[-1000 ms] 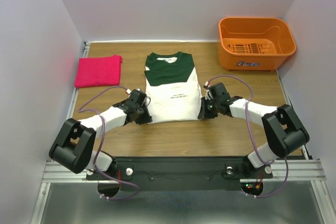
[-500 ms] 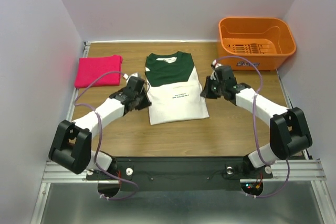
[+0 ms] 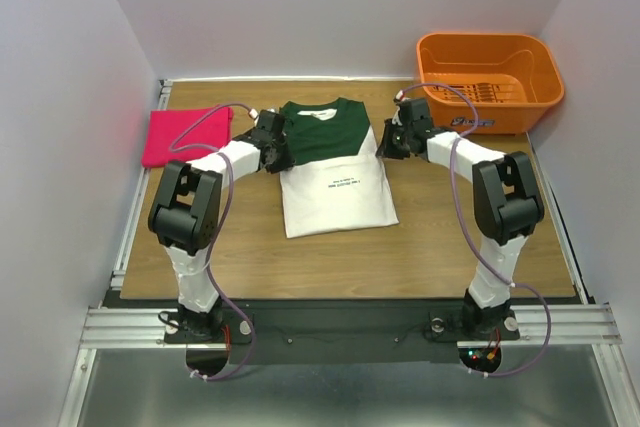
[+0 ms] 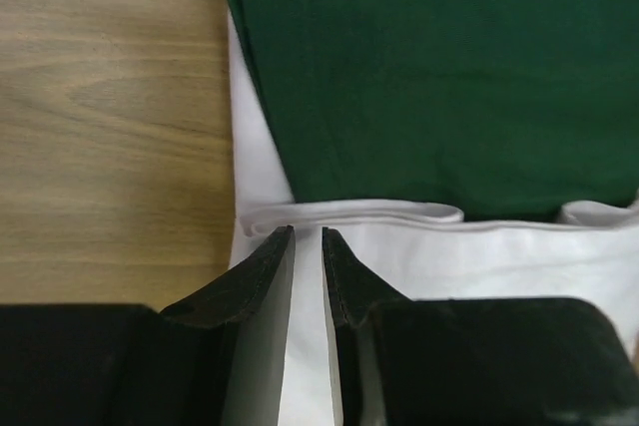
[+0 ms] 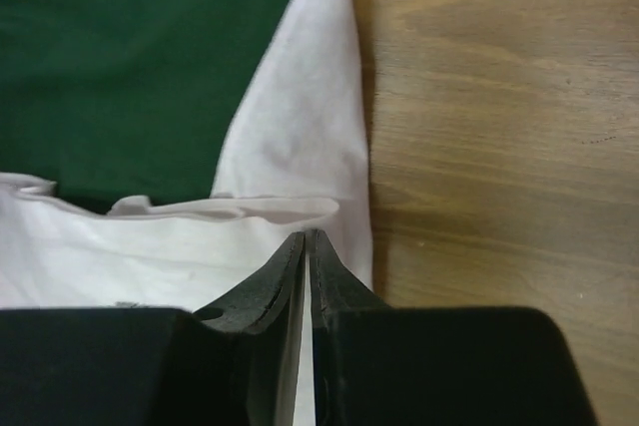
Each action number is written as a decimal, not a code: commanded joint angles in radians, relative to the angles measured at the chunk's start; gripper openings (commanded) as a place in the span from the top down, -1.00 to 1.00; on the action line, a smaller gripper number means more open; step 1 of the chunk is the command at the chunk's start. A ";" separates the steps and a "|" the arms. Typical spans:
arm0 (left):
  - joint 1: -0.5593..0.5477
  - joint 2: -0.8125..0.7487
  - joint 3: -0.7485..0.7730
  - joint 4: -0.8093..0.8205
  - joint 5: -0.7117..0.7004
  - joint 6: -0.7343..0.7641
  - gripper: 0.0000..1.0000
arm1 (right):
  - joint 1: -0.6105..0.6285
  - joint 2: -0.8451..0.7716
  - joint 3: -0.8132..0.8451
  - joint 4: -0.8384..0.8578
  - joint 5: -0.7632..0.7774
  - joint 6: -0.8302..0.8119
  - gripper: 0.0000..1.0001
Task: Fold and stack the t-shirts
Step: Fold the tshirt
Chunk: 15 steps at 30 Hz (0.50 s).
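The white t-shirt (image 3: pixel 335 187) with dark green top lies folded at the table's middle, a small black print on its white part. The plain pink-red t-shirt (image 3: pixel 187 135) lies folded at the far left. My left gripper (image 3: pixel 278 154) is at the white shirt's left edge, where white meets green. In the left wrist view it (image 4: pixel 308 234) is shut to a narrow slit over the white folded edge (image 4: pixel 349 213). My right gripper (image 3: pixel 385 147) is at the shirt's right edge. In the right wrist view it (image 5: pixel 306 236) is shut, its tips at the white fold (image 5: pixel 230 212).
An orange plastic basket (image 3: pixel 436 107) stands at the far right corner, just behind my right arm. Bare wooden table (image 3: pixel 450 237) lies in front of the shirt. White walls close in the left, back and right sides.
Both grippers have moved away from me along the white shirt's sides, from its near corners up to the green and white line. The shirt itself has not shifted.
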 commanded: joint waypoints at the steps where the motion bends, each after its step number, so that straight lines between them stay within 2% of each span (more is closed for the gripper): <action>1: 0.020 0.045 0.032 -0.012 0.018 0.030 0.41 | -0.014 0.039 0.040 0.032 -0.023 -0.011 0.77; 9: 0.071 0.016 0.027 -0.052 0.013 0.026 0.38 | -0.042 0.035 0.006 0.032 0.037 -0.028 0.78; 13: 0.062 -0.121 0.001 -0.064 0.012 0.024 0.12 | -0.042 -0.045 -0.018 0.026 0.026 -0.033 0.77; 15: 0.037 -0.180 -0.023 -0.082 -0.033 0.013 -0.12 | -0.042 -0.114 -0.043 0.009 0.029 -0.024 0.68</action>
